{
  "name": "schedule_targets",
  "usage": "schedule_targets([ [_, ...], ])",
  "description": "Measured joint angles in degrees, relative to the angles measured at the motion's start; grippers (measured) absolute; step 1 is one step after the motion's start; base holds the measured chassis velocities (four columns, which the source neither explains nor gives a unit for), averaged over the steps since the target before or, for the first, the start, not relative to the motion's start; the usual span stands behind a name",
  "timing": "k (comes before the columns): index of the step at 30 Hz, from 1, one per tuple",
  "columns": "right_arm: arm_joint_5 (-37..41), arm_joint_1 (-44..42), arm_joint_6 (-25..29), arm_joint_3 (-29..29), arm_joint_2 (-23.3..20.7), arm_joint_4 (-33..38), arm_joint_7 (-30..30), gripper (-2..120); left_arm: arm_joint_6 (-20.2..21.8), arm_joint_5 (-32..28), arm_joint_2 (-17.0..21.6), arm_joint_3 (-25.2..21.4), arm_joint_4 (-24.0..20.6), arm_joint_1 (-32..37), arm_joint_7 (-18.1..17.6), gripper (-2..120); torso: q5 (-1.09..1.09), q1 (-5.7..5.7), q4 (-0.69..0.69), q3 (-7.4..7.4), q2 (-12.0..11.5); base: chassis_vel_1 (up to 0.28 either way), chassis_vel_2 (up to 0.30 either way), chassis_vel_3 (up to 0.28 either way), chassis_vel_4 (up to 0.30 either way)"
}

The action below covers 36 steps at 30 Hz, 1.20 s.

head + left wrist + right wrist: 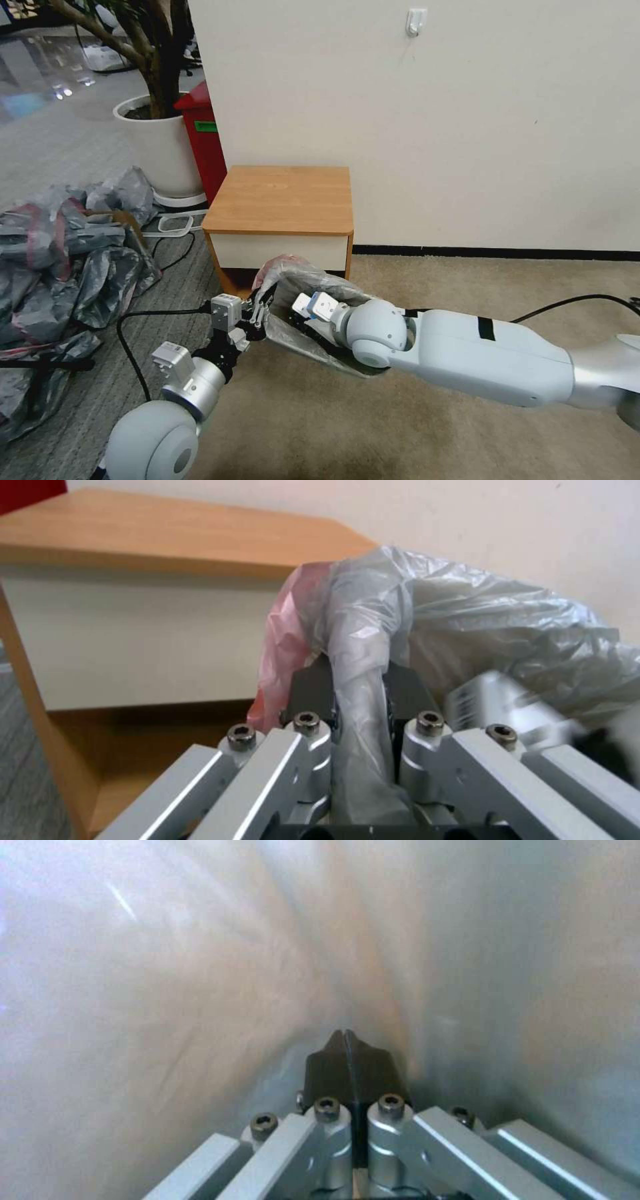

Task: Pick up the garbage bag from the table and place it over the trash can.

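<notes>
The garbage bag (300, 283), translucent grey with a pink rim band, hangs open in the air just in front of the table (280, 200). No trash can shows under the plastic and the arms. My left gripper (257, 313) is at the bag's near-left edge. In the left wrist view my left gripper (360, 690) is shut on a fold of the garbage bag (467, 615) beside the pink band. My right arm reaches down into the bag's mouth. My right gripper (347, 1040) is shut, with the bag's inner wall (167, 990) all around it.
A large heap of grey-and-pink bags (60, 267) lies on the floor at the left. A red bin (203, 147) and a white plant pot (160, 147) stand behind it. A black cable (130, 347) runs by my left arm. Open carpet (500, 287) lies to the right.
</notes>
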Motion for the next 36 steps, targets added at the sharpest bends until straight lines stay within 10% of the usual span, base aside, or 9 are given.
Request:
schedule_targets([
  [18, 3.7, -7.36, 2.22, 11.2, -5.79, 8.79, 0.3, 0, -1.47, -10.2, -4.07, 1.93, 10.7, -3.34, -6.43, 10, -0.01, 0.0, 0.01, 0.0, 0.0, 0.0, 0.0, 0.0, 0.0],
  [28, -10.26, -34.9, 18.27, 34.8, -8.64, 14.27, 2.4, 0, -2.06, -13.97, -5.41, 1.94, 11.23, -0.49, -12.8, 10, 0.01, 0.0, -0.01, 0.0, 0.0, 0.0, 0.0, 0.0, 0.0],
  [36, -30.06, -60.33, 26.96, 55.01, 2.87, 15.1, 5.3, 30, -2.46, -13.79, -7.05, 3.4, 10.39, 2.1, -14.79, 10, 0.0, 0.0, -0.01, 0.0, 0.0, 0.0, 0.0, 0.0, 0.0],
])
